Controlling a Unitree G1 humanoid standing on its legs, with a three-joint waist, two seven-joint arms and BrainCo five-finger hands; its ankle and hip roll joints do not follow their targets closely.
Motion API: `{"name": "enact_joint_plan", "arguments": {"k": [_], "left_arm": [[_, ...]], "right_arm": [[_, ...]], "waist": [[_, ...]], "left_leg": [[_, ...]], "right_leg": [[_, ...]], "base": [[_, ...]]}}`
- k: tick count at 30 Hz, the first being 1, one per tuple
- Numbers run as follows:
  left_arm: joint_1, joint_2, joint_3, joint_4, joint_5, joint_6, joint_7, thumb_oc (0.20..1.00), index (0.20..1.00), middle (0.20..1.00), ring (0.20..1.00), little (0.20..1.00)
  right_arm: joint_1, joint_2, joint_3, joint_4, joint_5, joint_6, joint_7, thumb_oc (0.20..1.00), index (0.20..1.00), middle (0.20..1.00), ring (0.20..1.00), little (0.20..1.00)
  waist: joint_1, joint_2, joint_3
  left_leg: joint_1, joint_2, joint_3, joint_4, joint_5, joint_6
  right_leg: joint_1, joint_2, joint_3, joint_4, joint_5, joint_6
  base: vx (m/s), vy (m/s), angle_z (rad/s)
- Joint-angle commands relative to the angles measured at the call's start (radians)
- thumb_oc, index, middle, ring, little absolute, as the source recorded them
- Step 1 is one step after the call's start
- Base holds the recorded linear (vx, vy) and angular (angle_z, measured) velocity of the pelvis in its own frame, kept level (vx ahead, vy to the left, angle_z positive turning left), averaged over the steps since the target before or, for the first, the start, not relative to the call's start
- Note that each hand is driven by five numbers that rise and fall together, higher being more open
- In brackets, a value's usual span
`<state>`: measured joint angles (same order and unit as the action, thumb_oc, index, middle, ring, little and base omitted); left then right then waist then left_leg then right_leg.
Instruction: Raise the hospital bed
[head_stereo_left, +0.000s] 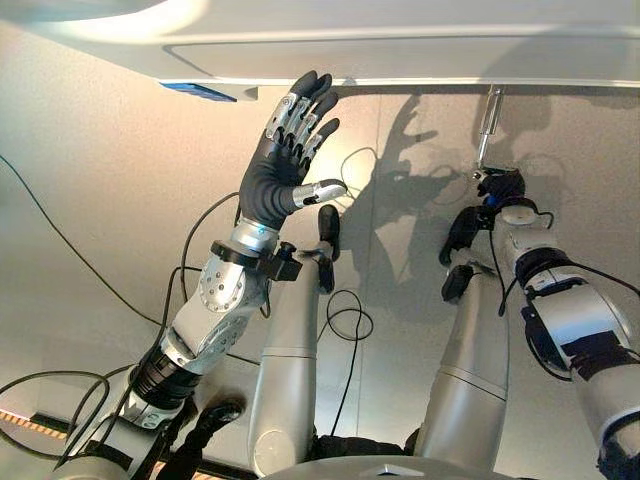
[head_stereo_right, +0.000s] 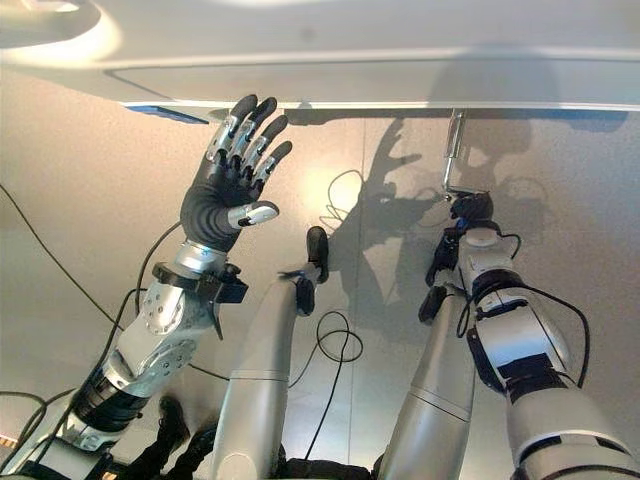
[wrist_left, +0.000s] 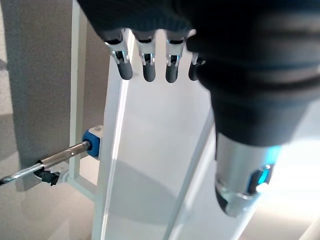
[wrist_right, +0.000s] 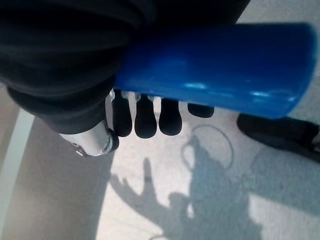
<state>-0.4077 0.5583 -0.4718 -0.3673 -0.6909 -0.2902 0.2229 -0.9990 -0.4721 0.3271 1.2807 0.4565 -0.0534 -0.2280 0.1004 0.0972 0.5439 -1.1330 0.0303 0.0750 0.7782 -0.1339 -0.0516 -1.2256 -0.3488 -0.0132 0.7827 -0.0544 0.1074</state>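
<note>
Left eye view gives us the white hospital bed (head_stereo_left: 400, 45) running across the top of the scene, its pale frame edge above the grey floor (head_stereo_left: 90, 200). Our left hand (head_stereo_left: 285, 150) is raised just below that edge, palm spread and fingers straight and relaxed, holding nothing; whether the fingertips touch the frame we cannot tell. In the left wrist view the same fingers (wrist_left: 145, 67) hang loose in front of the bed's white rails, and a metal crank rod (wrist_left: 60, 157) runs into a blue fitting (wrist_left: 92, 142) on the frame. Farther along the bed, a thin crank shaft (head_stereo_left: 487, 125) drops from the underside, and our right hand (head_stereo_left: 497, 185) sits at its lower end. The right wrist view shows a blue crank handle (wrist_right: 215, 65) lying across the palm, with the dark fingertips (wrist_right: 145, 122) curled under it and the thumb beside them, so the right hand appears to be clenched round that handle.
</note>
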Motion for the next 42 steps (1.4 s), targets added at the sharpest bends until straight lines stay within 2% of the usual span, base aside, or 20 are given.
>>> {"name": "enact_joint_plan", "arguments": {"k": [1,9,20,24,33,35,36,42], "left_arm": [[0.031,-0.062,0.038,-0.107,-0.003,-0.037,0.01,1.0,1.0,1.0,1.0,1.0],[0.037,-0.061,0.048,-0.111,-0.003,-0.04,0.027,1.0,1.0,1.0,1.0,1.0],[0.042,-0.056,0.05,-0.116,0.019,-0.034,0.056,1.0,1.0,1.0,1.0,1.0],[0.052,-0.049,0.066,-0.124,0.028,-0.034,0.071,1.0,1.0,1.0,1.0,1.0],[0.069,-0.04,0.086,-0.128,0.032,-0.038,0.075,1.0,1.0,1.0,1.0,1.0],[0.088,-0.035,0.097,-0.13,0.026,-0.047,0.074,1.0,1.0,1.0,1.0,1.0],[0.088,-0.035,0.097,-0.13,0.026,-0.047,0.074,1.0,1.0,1.0,1.0,1.0],[0.106,-0.023,0.096,-0.136,0.038,-0.053,0.063,1.0,1.0,1.0,1.0,1.0]], "right_arm": [[0.055,0.131,0.068,-0.033,0.001,0.022,0.04,0.2,0.2,0.2,0.2,0.2],[0.054,0.212,0.119,-0.069,-0.034,0.025,0.05,0.2,0.2,0.2,0.2,0.2],[0.037,0.309,0.24,-0.091,-0.227,0.064,0.063,0.2,0.2,0.2,0.2,0.2],[0.073,0.37,0.325,-0.194,-0.311,0.07,0.095,0.2,0.2,0.2,0.2,0.2],[0.117,0.387,0.376,-0.32,-0.33,0.062,0.121,0.2,0.2,0.2,0.2,0.2],[0.162,0.401,0.445,-0.451,-0.348,0.049,0.173,0.2,0.2,0.2,0.2,0.2],[0.162,0.401,0.445,-0.451,-0.348,0.049,0.173,0.2,0.2,0.2,0.2,0.2],[0.201,0.4,0.51,-0.651,-0.236,0.007,0.23,0.2,0.2,0.2,0.2,0.2]], "waist": [[0.002,0.114,-0.024],[0.004,0.115,-0.024],[0.013,0.127,-0.024],[0.012,0.124,-0.024],[0.009,0.115,-0.024],[0.009,0.112,-0.024],[0.009,0.112,-0.024],[0.006,0.103,-0.024]], "left_leg": [[-0.051,-0.001,-0.052,-0.089,0.118,-0.038],[-0.054,-0.002,-0.053,-0.09,0.123,-0.042],[-0.066,-0.008,-0.056,-0.096,0.124,-0.032],[-0.073,-0.012,-0.056,-0.095,0.126,-0.029],[-0.071,-0.013,-0.055,-0.096,0.128,-0.029],[-0.068,-0.012,-0.053,-0.098,0.132,-0.031],[-0.068,-0.012,-0.053,-0.099,0.132,-0.031],[-0.057,-0.005,-0.05,-0.107,0.138,-0.038]], "right_leg": [[0.012,0.005,-0.017,0.059,-0.019,0.032],[0.01,0.008,-0.016,0.056,-0.016,0.03],[0.007,0.001,-0.022,0.051,-0.016,0.031],[0.001,0.001,-0.021,0.052,-0.013,0.031],[0.002,0.0,-0.021,0.05,-0.01,0.033],[0.008,0.001,-0.017,0.044,-0.007,0.033],[0.008,0.001,-0.017,0.044,-0.007,0.033],[0.013,0.001,-0.015,0.036,-0.008,0.03]], "base": [[0.0,0.0,0.0],[0.0,0.004,0.0],[0.0,0.006,0.0],[0.0,0.008,0.0],[0.0,0.0,0.0],[0.0,0.0,0.0],[0.0,0.0,0.0],[0.0,0.0,-0.01]]}}
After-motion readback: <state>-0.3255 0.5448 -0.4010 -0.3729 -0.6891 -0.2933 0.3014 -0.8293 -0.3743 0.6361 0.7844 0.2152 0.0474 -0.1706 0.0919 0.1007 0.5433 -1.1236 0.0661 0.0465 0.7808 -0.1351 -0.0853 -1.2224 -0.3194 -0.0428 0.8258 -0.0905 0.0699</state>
